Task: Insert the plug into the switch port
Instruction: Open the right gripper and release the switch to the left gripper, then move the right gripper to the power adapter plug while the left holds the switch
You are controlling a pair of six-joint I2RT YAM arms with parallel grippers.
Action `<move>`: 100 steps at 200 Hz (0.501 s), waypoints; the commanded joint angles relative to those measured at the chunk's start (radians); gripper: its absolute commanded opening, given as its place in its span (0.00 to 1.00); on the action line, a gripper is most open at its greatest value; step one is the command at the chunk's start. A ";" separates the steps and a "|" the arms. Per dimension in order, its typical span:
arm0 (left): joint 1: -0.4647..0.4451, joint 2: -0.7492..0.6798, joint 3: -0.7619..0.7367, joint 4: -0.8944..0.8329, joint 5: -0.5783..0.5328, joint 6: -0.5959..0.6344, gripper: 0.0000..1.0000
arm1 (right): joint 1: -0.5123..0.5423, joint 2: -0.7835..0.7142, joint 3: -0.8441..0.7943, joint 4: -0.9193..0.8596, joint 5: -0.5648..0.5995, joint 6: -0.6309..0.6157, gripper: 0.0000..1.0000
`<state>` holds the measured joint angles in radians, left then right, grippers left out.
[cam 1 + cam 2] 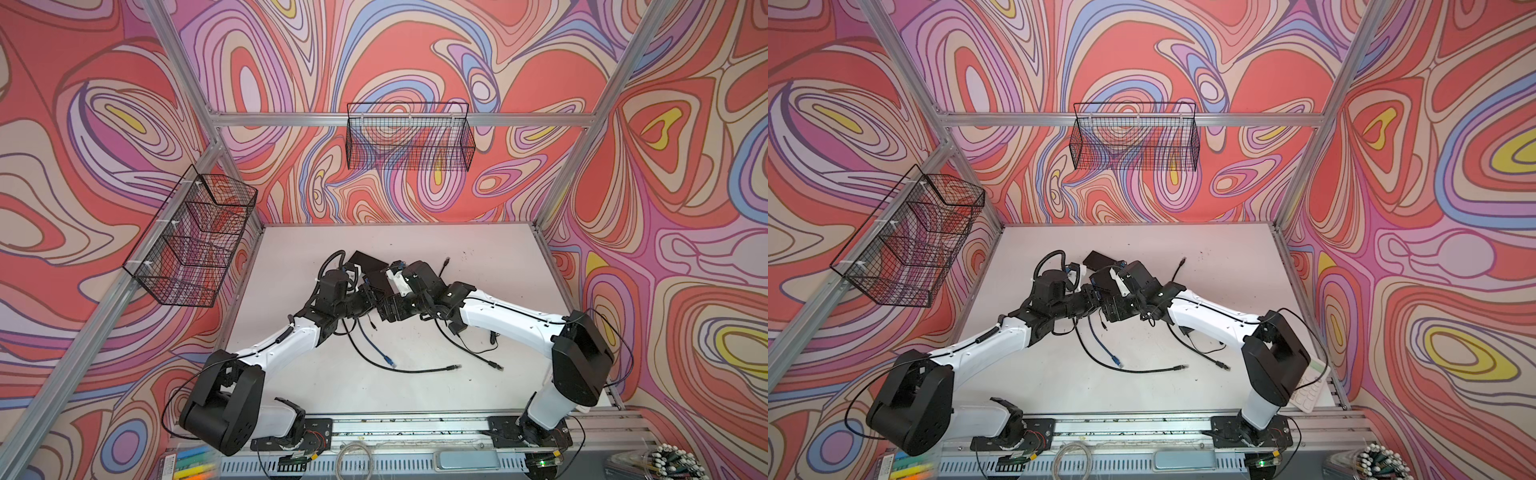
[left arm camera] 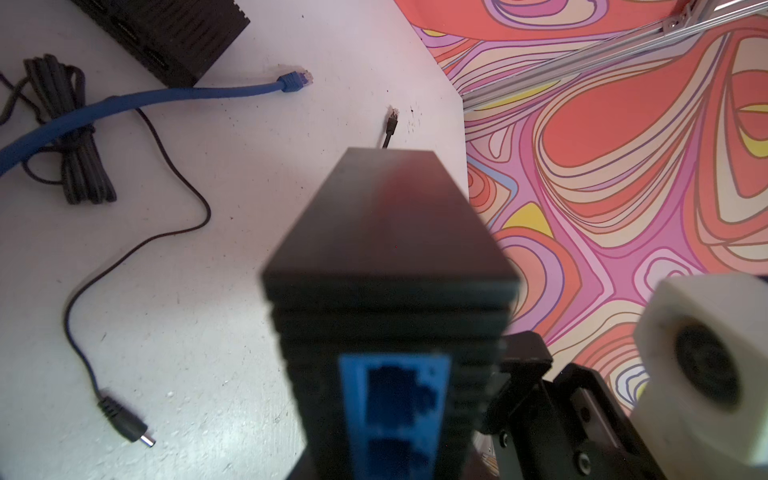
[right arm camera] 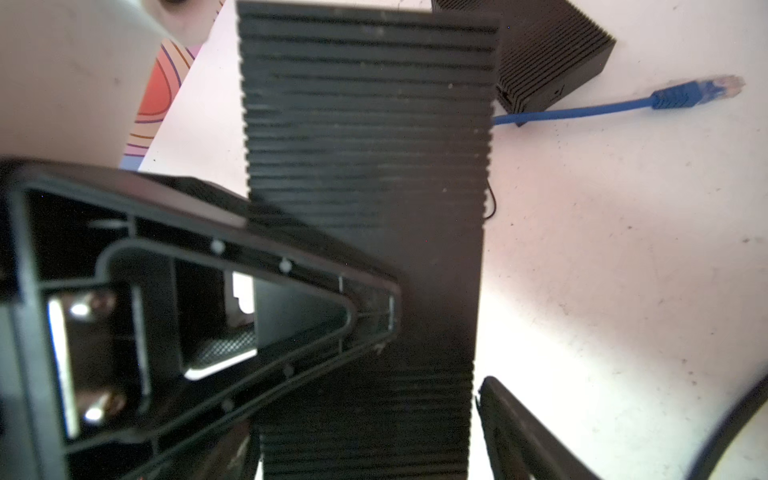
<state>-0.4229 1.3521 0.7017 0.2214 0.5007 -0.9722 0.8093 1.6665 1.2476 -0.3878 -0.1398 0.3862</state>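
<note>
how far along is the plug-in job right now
Done: the switch is off the table, clamped in the left gripper, blue ports exposed. In hand: the right gripper is open astride it. To do: no plug is held; the blue plug lies loose on the table, so pick-up and insertion remain.

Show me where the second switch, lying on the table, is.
In both top views the second switch lies in the back half of the table, near the middle, just beyond the held switch, with a blue plug close by.
</note>
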 commanded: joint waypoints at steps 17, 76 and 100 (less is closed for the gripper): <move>0.015 -0.042 0.038 -0.068 -0.031 0.033 0.11 | 0.003 -0.120 -0.045 -0.032 0.081 0.003 0.98; 0.029 -0.045 0.030 -0.075 -0.029 0.027 0.11 | -0.001 -0.241 -0.151 -0.116 0.260 0.035 0.98; 0.031 -0.048 0.032 -0.095 -0.016 0.026 0.11 | -0.046 -0.273 -0.194 -0.151 0.296 0.025 0.98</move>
<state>-0.3981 1.3323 0.7055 0.1421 0.4782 -0.9543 0.8013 1.4284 1.0977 -0.4759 0.0635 0.4068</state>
